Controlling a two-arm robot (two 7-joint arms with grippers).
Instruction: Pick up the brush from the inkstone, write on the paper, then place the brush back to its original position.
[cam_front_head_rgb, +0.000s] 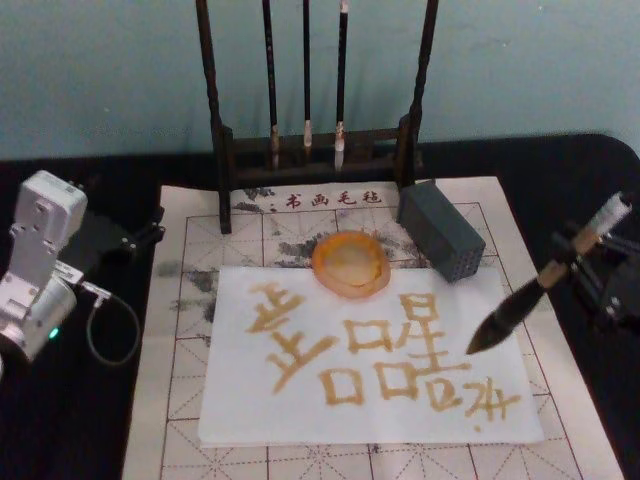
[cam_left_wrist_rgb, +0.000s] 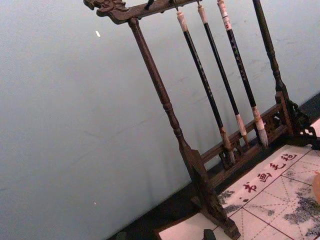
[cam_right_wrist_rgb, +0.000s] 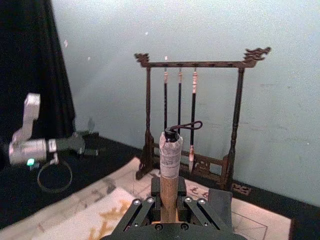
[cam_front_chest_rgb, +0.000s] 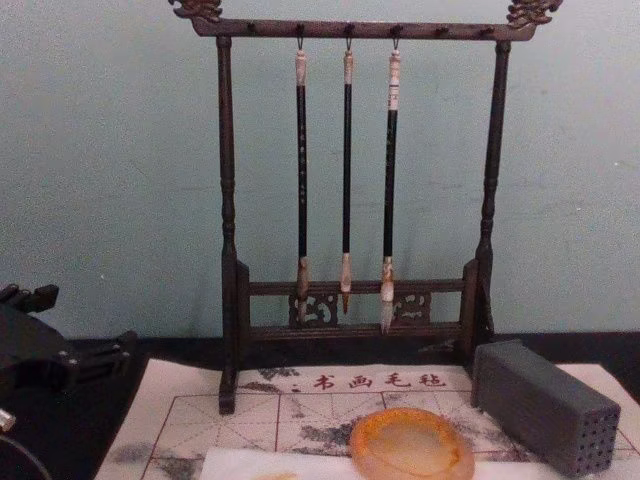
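Right tool (cam_front_head_rgb: 575, 252) pinches the brush (cam_front_head_rgb: 512, 312) at its upper handle. The brush is tilted, long axis running down-left, tip over the right edge of the paper (cam_front_head_rgb: 300, 405); contact unclear. Inkstone (cam_front_head_rgb: 351, 264) sits left of the tip and farther back, on the paper's far edge. Right arm is nearer; left arm (cam_front_head_rgb: 40, 270) parked far left.

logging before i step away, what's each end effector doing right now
left end effector: open and empty
right end effector: closed on the brush
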